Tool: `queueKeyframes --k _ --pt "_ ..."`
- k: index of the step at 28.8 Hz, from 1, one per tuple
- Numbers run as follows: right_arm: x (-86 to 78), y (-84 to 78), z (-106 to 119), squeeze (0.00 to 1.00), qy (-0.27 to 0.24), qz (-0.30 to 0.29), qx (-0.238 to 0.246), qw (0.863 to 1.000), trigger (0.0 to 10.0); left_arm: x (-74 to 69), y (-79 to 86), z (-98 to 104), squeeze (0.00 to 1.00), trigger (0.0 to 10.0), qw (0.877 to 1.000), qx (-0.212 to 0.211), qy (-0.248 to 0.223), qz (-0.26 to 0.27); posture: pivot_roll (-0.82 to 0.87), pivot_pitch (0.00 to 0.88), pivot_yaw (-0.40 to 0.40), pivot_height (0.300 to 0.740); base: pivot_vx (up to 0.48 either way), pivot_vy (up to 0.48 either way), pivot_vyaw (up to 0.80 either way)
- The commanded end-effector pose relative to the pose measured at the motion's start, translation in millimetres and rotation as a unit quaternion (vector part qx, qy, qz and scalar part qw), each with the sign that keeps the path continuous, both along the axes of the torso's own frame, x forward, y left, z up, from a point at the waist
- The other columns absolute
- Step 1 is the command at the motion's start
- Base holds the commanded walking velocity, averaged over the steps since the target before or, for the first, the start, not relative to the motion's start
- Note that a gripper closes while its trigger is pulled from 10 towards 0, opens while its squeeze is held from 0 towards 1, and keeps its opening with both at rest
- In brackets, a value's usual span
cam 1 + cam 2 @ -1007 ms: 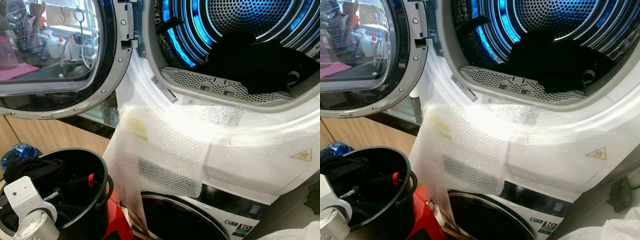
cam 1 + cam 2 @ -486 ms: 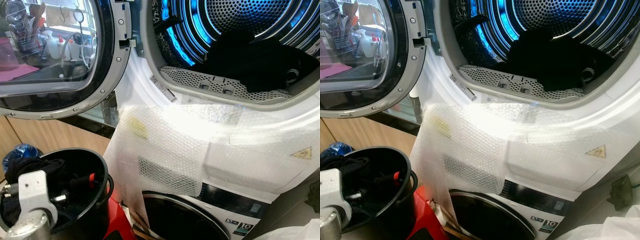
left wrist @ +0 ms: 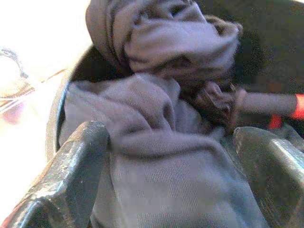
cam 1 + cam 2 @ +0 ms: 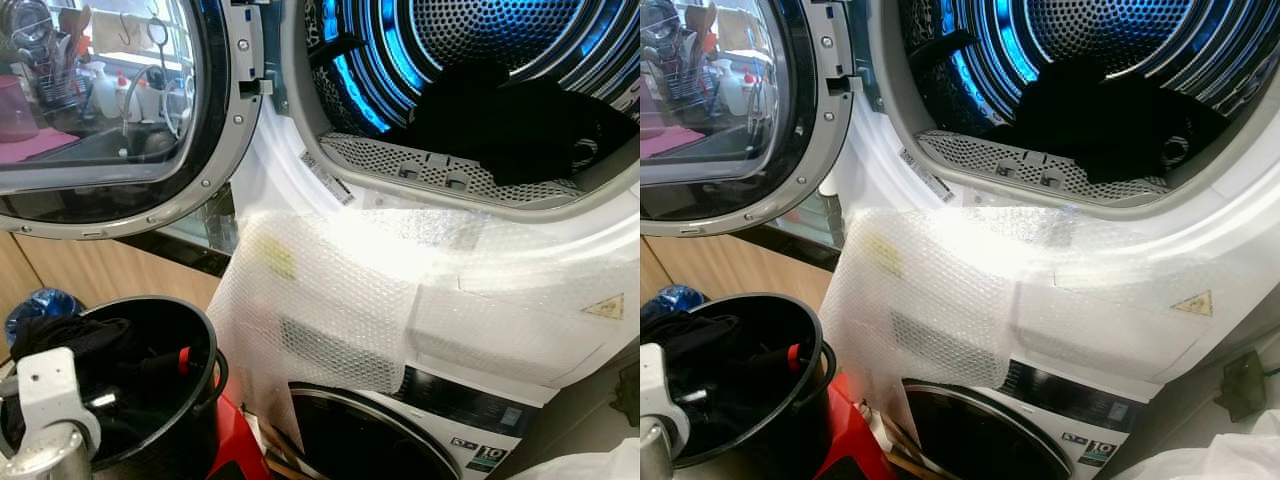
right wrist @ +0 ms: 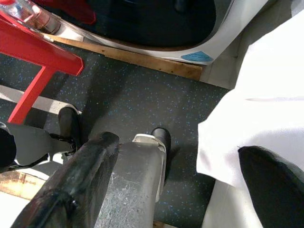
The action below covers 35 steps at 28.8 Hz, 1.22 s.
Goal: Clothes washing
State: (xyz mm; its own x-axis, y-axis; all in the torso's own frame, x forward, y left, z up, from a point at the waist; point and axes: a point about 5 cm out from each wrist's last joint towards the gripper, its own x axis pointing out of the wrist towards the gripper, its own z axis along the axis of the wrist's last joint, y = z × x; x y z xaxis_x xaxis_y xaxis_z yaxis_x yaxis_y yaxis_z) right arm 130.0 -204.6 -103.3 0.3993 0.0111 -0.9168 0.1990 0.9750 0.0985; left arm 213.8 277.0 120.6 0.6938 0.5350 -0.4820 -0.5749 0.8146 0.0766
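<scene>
left gripper [image 3: 166,180]: inside the round black plastic bucket [image 4: 195,345], fingers spread wide either side of the dark grey crumpled clothes [image 3: 161,142] piled there
right gripper [image 5: 175,175]: hangs low, fingers spread, above the dark speckled floor [image 5: 123,95]
upper drum [image 4: 470,50]: round glass door [image 4: 110,110] swung open, black garments [image 4: 520,125] lying at its front
bubble wrap sheet [image 4: 330,300]: draped over the white machine front

clothes [image 3: 156,142] between the left gripper [image 3: 178,161] fingers, inside bucket [image 4: 195,335] | floor [image 5: 142,99] beyond the right gripper [image 5: 183,190] fingers | cloth [image 5: 256,99] beside one right finger
</scene>
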Motion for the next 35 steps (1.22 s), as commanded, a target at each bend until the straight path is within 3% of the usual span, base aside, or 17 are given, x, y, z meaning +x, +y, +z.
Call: queueKeyframes --k 1,2,7,17,35 --pt "0.5 0.3 0.0 0.0 0.003 -0.005 0.002 1.0 10.0 2.9 9.0 2.4 0.52 10.0 1.0 0.017 -0.002 0.01 0.02 0.021 -0.009 0.74 0.0 0.0 0.0" --pt "0.7 0.3 0.0 0.0 0.003 -0.005 0.002 1.0 10.0 4.9 10.4 2.9 0.0 10.0 1.0 0.019 -0.004 0.008 0.02 0.022 -0.009 0.74 0.0 0.0 0.0" --pt "0.9 -0.6 0.2 0.0 0.002 -0.017 0.003 1.0 10.0 20.2 22.9 -2.0 0.0 10.0 1.0 0.026 0.006 -0.008 0.01 0.024 -0.004 0.74 0.0 0.0 0.0" --pt "-0.7 0.4 -0.5 0.0 0.006 -0.019 0.004 1.0 10.0 27.2 35.6 -17.3 0.0 10.0 0.999 0.032 0.04 -0.018 0.0 0.011 0.009 0.74 0.0 0.0 0.0" --pt "-2.5 2.5 -1.4 0.0 0.007 -0.012 0.008 1.0 10.0 20.0 30.4 -64.8 0.0 10.0 0.992 0.006 0.119 -0.052 -0.01 0.0 0.025 0.74 0.0 0.0 0.0"
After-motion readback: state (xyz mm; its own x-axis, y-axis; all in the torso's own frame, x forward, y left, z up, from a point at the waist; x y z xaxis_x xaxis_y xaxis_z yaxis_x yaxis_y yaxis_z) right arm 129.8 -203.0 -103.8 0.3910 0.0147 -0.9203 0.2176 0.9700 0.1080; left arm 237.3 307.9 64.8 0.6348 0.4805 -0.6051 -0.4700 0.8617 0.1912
